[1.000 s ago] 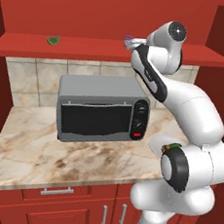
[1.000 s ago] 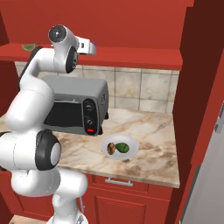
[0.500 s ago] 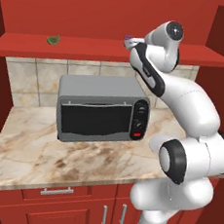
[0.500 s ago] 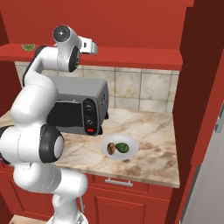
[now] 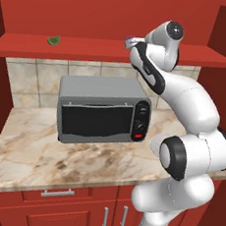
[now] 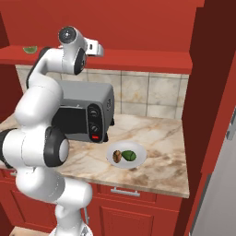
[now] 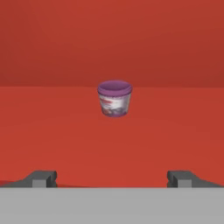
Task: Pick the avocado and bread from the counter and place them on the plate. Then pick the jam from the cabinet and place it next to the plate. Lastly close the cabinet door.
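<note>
Arm raised high, reaching to the red shelf (image 5: 92, 51) of the cabinet (image 6: 138, 27) at the top of both base views. End effector (image 7: 111, 177) seen in the hand view with its two dark fingertips (image 7: 41, 178) set far apart near the lower left and lower right of the frame, jaws wide open and holding nothing. Jam (image 7: 114, 99) stands upright on the shelf at centre frame in the hand view, purple rim on top, pale label band on its side, well clear of both fingertips and lined up between them. In the left base view the jam (image 5: 129, 39) peeks out as a small purple spot at upper centre, just left of the arm's wrist. Small green piece (image 5: 54, 40) lies on the same shelf toward the upper left, well apart from the jam. Below, the grey toaster oven (image 5: 103, 109) sits on the marble surface (image 5: 41, 152) at mid-frame. In the right base view, the plate (image 6: 139, 154) rests on the surface at lower centre, just right of the toaster oven, carrying the bread (image 6: 117, 156) on its left and the avocado (image 6: 129, 156) on its right, the two side by side and about touching. Red drawers (image 5: 56, 198) run beneath the surface edge.
</note>
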